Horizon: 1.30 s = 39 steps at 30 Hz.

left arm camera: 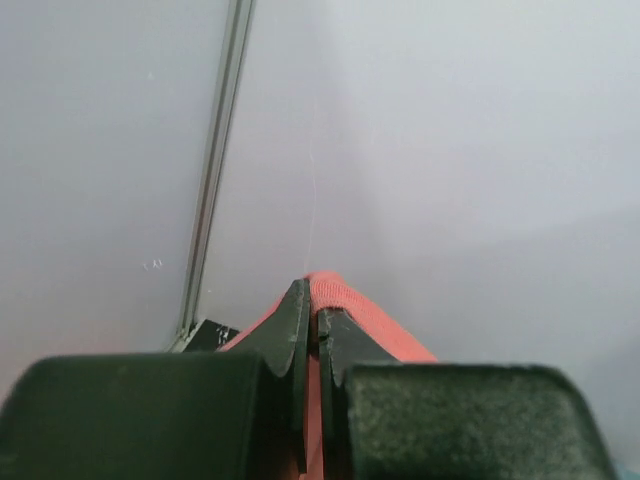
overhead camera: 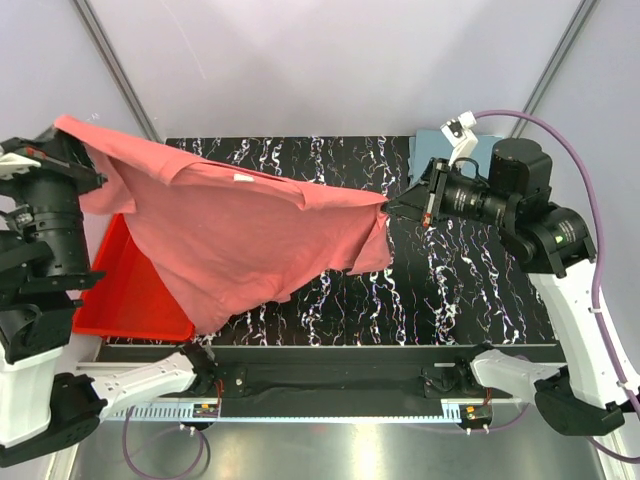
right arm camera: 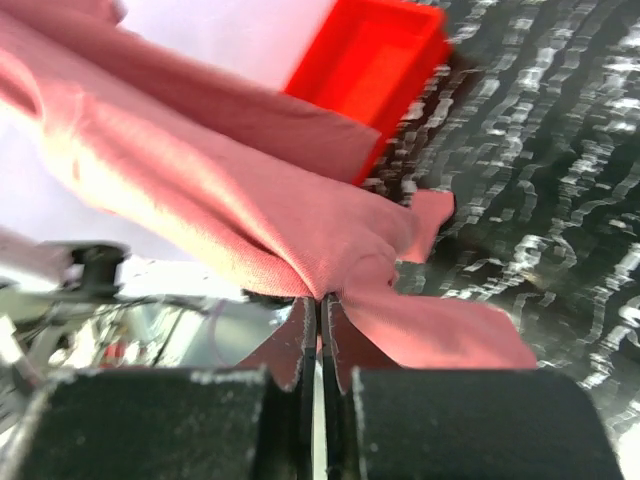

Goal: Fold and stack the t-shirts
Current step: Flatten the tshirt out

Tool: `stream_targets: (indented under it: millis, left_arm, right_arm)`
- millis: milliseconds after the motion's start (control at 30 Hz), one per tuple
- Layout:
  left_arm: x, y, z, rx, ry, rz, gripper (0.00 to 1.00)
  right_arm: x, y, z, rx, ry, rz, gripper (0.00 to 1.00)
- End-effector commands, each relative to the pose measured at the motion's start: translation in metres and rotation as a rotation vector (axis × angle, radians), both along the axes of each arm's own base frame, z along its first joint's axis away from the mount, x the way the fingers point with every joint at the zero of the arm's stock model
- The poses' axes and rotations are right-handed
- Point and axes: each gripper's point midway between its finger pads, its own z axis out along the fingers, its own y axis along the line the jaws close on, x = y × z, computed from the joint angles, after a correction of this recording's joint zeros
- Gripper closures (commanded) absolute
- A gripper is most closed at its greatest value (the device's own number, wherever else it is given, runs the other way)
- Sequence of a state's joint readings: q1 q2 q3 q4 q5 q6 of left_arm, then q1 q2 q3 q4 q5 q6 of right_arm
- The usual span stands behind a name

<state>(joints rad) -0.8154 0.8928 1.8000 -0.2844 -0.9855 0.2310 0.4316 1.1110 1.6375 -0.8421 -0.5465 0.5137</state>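
- I am holding the red t-shirt [overhead camera: 250, 230] spread in the air above the table [overhead camera: 480, 290], partly over the red bin [overhead camera: 135, 300].
- The left gripper [left arm camera: 312, 310] is pinching one end, jaws closed on the fabric.
- The right gripper [right arm camera: 321, 312] is clamping the opposite edge likewise.
- Judgement: the cloth is behaving as light and limp, sagging between the two holds; I am favouring hems or seams for any regrip.

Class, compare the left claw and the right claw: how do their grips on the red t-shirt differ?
The left claw pinches the red t-shirt out past the table's left edge; the right claw pinches it above the table. The left claw holds a thin fold; the right claw holds bunched cloth. Both are shut on it.
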Motion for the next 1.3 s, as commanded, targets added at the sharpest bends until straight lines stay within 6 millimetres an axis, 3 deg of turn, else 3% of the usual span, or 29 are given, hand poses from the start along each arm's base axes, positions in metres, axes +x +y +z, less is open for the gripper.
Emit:
stream_targets:
  millis: [0,100,167,267,400,500,533,600,633,667,700,733,800,833,867,933,1000,1033,1100,1133,1167,1233,1267]
  left_arm:
    - [-0.006,0.012,0.042,-0.048,-0.129,0.059,1.00]
    - [0.003,-0.003,0.045,-0.029,-0.123,0.021,1.00]
    - [0.019,-0.026,0.036,0.007,-0.080,-0.026,1.00]
    - [0.032,-0.044,0.026,0.025,-0.039,-0.066,1.00]
    - [0.028,-0.040,0.028,0.022,-0.041,-0.063,1.00]
    - [0.011,-0.019,0.048,-0.007,-0.093,-0.038,1.00]
    - [0.005,-0.013,0.054,-0.018,-0.111,-0.033,1.00]
    - [-0.014,0.007,0.072,-0.051,-0.166,-0.028,1.00]
    - [-0.020,0.014,0.077,-0.064,-0.185,-0.025,1.00]
    - [-0.031,0.024,0.086,-0.079,-0.217,-0.022,1.00]
    - [-0.039,0.031,0.091,-0.091,-0.239,-0.028,1.00]
    - [-0.046,0.037,0.096,-0.101,-0.260,-0.034,1.00]
    - [-0.067,0.051,0.105,-0.141,-0.323,-0.072,1.00]
    - [-0.071,0.052,0.106,-0.145,-0.335,-0.097,1.00]
    - [-0.076,0.047,0.112,-0.154,-0.371,-0.147,1.00]
    - [-0.081,0.043,0.112,-0.160,-0.388,-0.197,1.00]
    - [-0.065,0.008,0.101,-0.124,-0.345,-0.299,1.00]
    - [-0.050,-0.015,0.092,-0.102,-0.303,-0.346,1.00]
    - [-0.028,-0.069,0.066,-0.110,-0.207,-0.512,1.00]
    - [0.000,-0.111,0.028,-0.075,-0.099,-0.579,1.00]
    - [0.003,-0.149,0.013,-0.131,-0.065,-0.728,1.00]
    - [0.021,-0.205,-0.031,-0.170,0.047,-0.880,1.00]
    - [0.033,-0.252,-0.073,-0.220,0.153,-1.002,1.00]
  right_arm:
    - [-0.030,0.008,0.047,0.104,-0.077,0.129,1.00]
    - [-0.018,-0.002,0.035,0.048,-0.055,0.028,1.00]
    - [0.000,-0.015,0.024,-0.007,-0.038,-0.093,1.00]
    - [0.026,-0.025,0.021,-0.024,-0.049,-0.231,1.00]
    - [0.076,-0.027,0.025,-0.014,-0.069,-0.384,1.00]
    - [0.121,-0.010,0.045,0.030,-0.129,-0.407,1.00]
    - [0.129,-0.007,0.061,0.057,-0.173,-0.407,1.00]
    - [0.161,0.006,0.069,0.074,-0.214,-0.422,1.00]
    - [0.166,0.005,0.097,0.104,-0.282,-0.429,1.00]
    - [0.188,0.014,0.089,0.088,-0.273,-0.431,1.00]
    - [0.193,0.019,0.099,0.107,-0.295,-0.418,1.00]
    - [0.192,0.021,0.124,0.159,-0.341,-0.410,1.00]
    - [0.210,0.036,0.130,0.199,-0.359,-0.384,1.00]
    - [0.205,0.033,0.158,0.258,-0.394,-0.393,1.00]
    - [0.220,0.039,0.147,0.249,-0.367,-0.401,1.00]
    - [0.223,0.036,0.163,0.272,-0.404,-0.422,1.00]
    - [0.239,0.032,0.149,0.242,-0.392,-0.456,1.00]
    - [0.252,0.030,0.128,0.203,-0.360,-0.468,1.00]
    - [0.267,0.014,0.111,0.173,-0.345,-0.505,1.00]
    - [0.280,0.013,0.078,0.135,-0.282,-0.506,1.00]
    - [0.286,0.005,0.072,0.135,-0.279,-0.518,1.00]
    - [0.306,-0.015,0.033,0.088,-0.216,-0.546,1.00]
    - [0.319,-0.019,0.009,0.065,-0.168,-0.537,1.00]
